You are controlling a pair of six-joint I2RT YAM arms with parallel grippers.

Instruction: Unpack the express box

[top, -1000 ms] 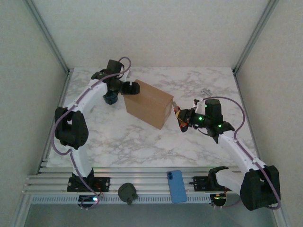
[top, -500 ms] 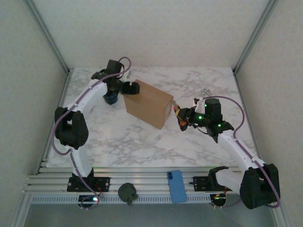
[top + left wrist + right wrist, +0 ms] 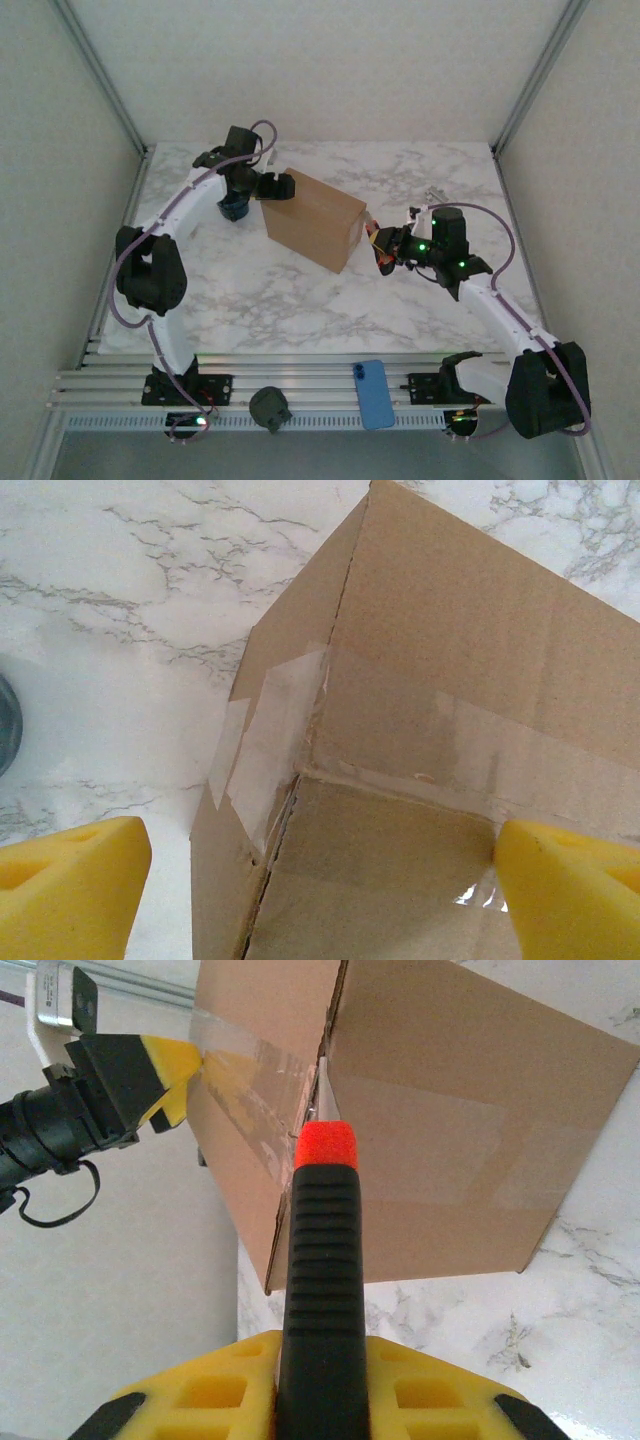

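Top external view: the express box [image 3: 312, 220], a plain brown cardboard carton, sits closed near the middle of the marble table [image 3: 250, 295], turned at an angle between the two arms. Clear tape [image 3: 262, 755] runs over its top seam and down one end.

The left gripper [image 3: 275, 186] hangs at the box's far left corner with its jaws spread wide and nothing clamped. In the left wrist view, one yellow pad [image 3: 70, 885] is beside the box over bare marble, and the other pad [image 3: 570, 880] is over the top face.

The right gripper [image 3: 385, 250] is at the box's right end, closed tight on a utility knife [image 3: 322, 1280] (black ribbed handle, red collar). In the right wrist view the thin blade meets the taped corner edge of the box [image 3: 450, 1110].

A dark blue mug [image 3: 233, 208] stands just left of the box, under the left arm. A blue phone [image 3: 375, 394] lies on the metal rail at the near edge.
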